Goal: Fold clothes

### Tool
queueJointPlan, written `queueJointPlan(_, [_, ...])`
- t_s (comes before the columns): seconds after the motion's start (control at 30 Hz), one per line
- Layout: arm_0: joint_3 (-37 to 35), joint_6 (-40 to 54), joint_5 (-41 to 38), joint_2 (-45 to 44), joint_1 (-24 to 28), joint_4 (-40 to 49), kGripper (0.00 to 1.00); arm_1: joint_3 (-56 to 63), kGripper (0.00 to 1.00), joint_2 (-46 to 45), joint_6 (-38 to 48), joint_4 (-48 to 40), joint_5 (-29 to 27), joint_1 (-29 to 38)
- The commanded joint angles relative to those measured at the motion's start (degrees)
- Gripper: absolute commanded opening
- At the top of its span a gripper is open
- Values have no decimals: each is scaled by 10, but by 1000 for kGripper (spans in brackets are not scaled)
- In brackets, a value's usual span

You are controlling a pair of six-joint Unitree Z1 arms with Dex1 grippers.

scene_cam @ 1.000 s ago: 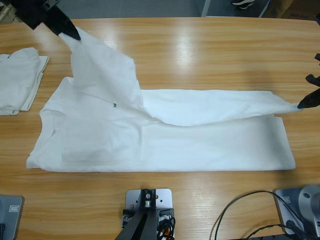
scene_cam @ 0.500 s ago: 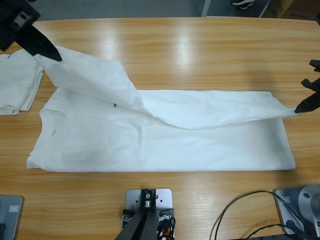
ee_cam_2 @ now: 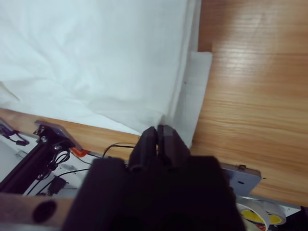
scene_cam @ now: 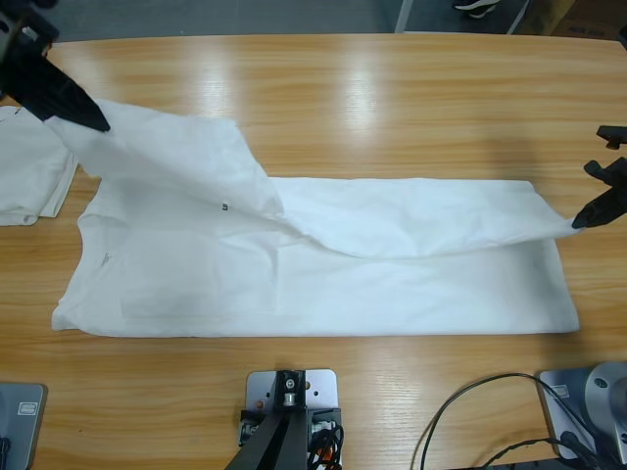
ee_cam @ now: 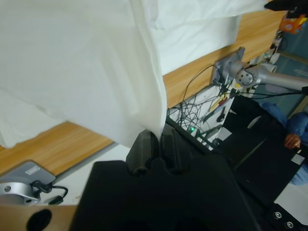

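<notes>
Left gripper (scene_cam: 95, 121): you're pinching the large white fabric shirt (scene_cam: 323, 279) at its shoulder corner, lifted.
Right gripper (scene_cam: 580, 221): clamped on its hem corner.
Tabletop (scene_cam: 392, 108): folded white shirts (scene_cam: 34, 162) beside it.

- Bright overhead light is falling evenly, throwing pale streaks of glare along the varnished wooden table (scene_cam: 392, 88).
- The raised white shirt (scene_cam: 323, 245) is casting only soft grey shadows on its own lower layer.
- Both wrist views are showing the near black gripper bodies dark and out of focus.
</notes>
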Motion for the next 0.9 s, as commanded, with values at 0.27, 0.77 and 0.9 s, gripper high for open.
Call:
queueJointPlan(0.27, [102,11,11,27,27,74,0,25,0,29,-4,11,13,-7])
queueJointPlan(0.77, [73,23,23,125,22,14,0,22,0,35,-4,12,12,-7])
queueJointPlan(0.9, [85,30,26,148,22,14,0,22,0,40,-4,12,14,-7])
